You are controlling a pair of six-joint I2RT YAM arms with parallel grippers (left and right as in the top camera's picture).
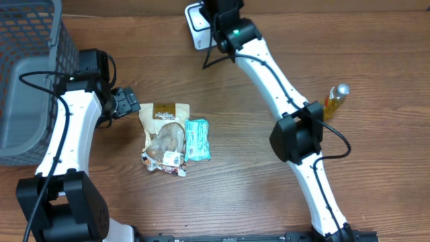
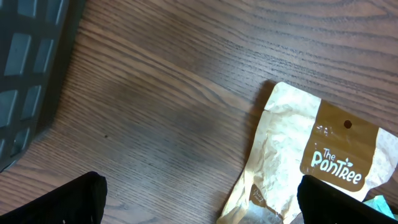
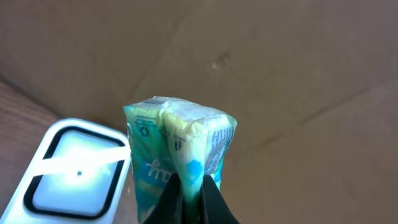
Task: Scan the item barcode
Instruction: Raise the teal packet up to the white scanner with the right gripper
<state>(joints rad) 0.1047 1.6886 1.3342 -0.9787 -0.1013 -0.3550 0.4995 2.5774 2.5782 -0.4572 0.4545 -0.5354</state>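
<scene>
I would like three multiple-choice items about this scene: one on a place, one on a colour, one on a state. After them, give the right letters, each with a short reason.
1. Where does the grey basket stand?
A. on the robot's left side
B. on the robot's right side
C. in the middle, between the arms

2. What colour is the packet in the right gripper?
A. red
B. teal
C. black

3. How is the left gripper?
A. shut and empty
B. shut on the basket's rim
C. open, holding nothing

Answers:
1 A: the basket fills the corner beside the left gripper.
2 B: the pinched packet shows teal print.
3 C: its jaws stand apart beside the brown pouch, gripping nothing.
</scene>
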